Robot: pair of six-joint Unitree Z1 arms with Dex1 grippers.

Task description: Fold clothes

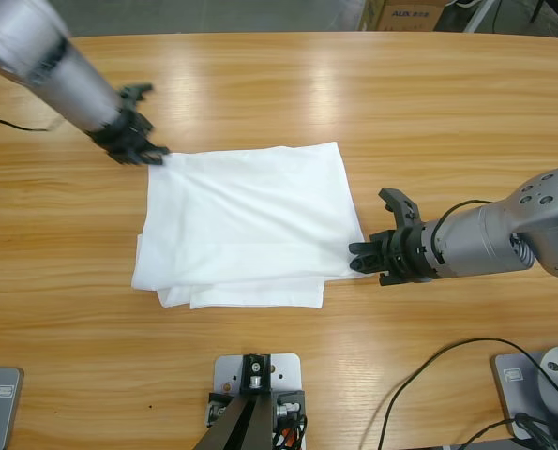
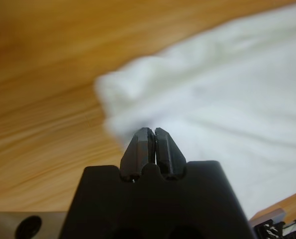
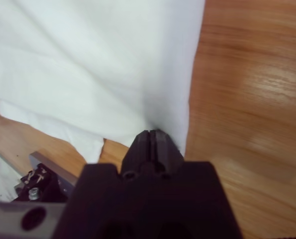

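The clothes [image 1: 250,225] are one white T-shirt lying folded into a rough rectangle at the middle of the wooden table [image 1: 372,103]. My left gripper [image 1: 155,156] comes in from the upper left and is shut on the shirt's far left corner. In the left wrist view the fabric [image 2: 227,99] bunches up right at the closed jaw tips [image 2: 151,130]. My right gripper [image 1: 358,257] reaches in from the right, shut on the near right corner. There the cloth [image 3: 88,64] runs under the closed tips [image 3: 151,133].
A cardboard box [image 1: 405,14] stands beyond the table's far edge. Black cables [image 1: 429,375] loop at the near right, and a thin cable [image 1: 7,122] lies at the far left. Bare wood surrounds the shirt on all sides.
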